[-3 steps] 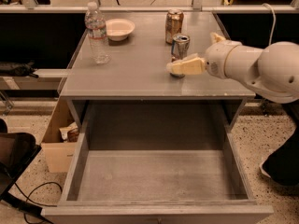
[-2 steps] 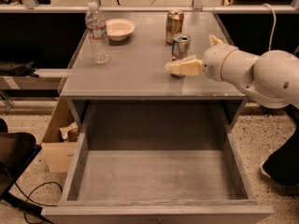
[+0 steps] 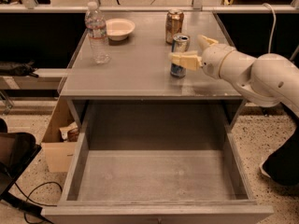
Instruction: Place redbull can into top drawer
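The redbull can (image 3: 179,68) stands upright on the grey cabinet top (image 3: 135,71), right of centre. My gripper (image 3: 187,48) reaches in from the right at the can's height, open. Its near cream finger (image 3: 184,59) crosses in front of the can's middle. Its far finger (image 3: 206,41) sits just behind and to the right of the can's top. The top drawer (image 3: 154,171) is pulled fully out below, and its flat grey bottom is bare.
A wider brown-gold can (image 3: 174,26) stands just behind the redbull can. A water bottle (image 3: 97,31) and a white bowl (image 3: 119,28) stand at the back left. A cardboard box (image 3: 58,146) sits on the floor left of the drawer.
My gripper has moved a little left and farther in toward the redbull can. The near finger now crosses the can higher up. The can has not moved.
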`<move>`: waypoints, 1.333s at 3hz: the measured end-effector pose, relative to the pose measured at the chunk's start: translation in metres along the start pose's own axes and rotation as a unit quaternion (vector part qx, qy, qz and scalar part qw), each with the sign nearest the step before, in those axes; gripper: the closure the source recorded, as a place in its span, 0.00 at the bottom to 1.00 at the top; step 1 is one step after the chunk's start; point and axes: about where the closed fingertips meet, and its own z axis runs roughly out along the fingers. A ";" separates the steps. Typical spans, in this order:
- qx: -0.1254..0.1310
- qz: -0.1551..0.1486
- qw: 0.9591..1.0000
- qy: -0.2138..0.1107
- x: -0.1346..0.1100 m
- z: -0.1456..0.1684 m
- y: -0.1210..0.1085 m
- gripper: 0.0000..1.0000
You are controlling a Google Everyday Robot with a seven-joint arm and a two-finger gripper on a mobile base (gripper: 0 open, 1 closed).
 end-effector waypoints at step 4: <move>-0.015 -0.002 1.000 -0.011 -0.006 0.011 -0.002 1.00</move>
